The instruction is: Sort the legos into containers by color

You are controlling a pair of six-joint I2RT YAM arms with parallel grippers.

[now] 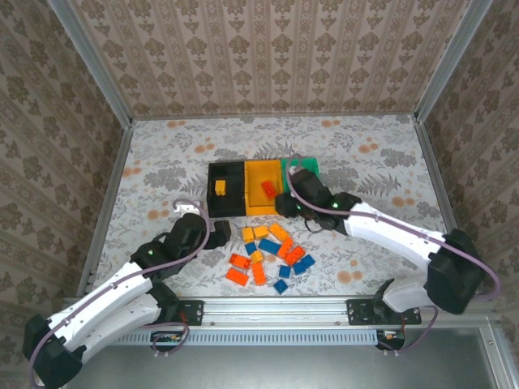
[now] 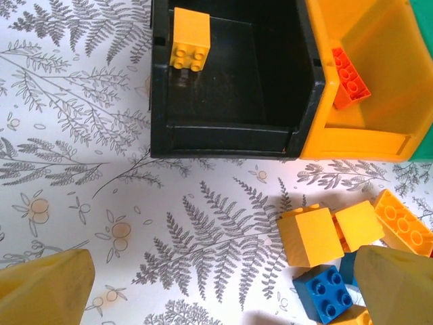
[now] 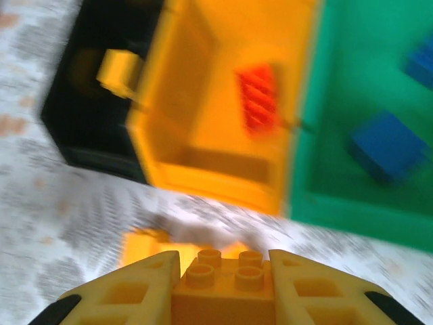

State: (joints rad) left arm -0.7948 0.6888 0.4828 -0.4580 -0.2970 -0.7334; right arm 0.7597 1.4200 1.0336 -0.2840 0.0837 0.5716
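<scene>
Now, fern-print table (image 1: 162, 162), damask walls (image 1: 276, 57); right gripper (image 3: 223, 263) tight on a yellow brick (image 3: 223, 298), bins (image 3: 216, 184) blurry, left gripper (image 2: 223, 274) wide, empty.

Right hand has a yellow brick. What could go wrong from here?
The held brick in the right hand likely belongs in the black bin, with the yellow lego there, but could drop into the nearer yellow-orange bin, which holds a red-orange lego. The left hand sits by the black bin, so arms could collide.

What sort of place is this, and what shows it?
Probably a lab test cell: two robot arms bolted to a rail, patterned panels walling a small table, bins and legos laid out.
</scene>
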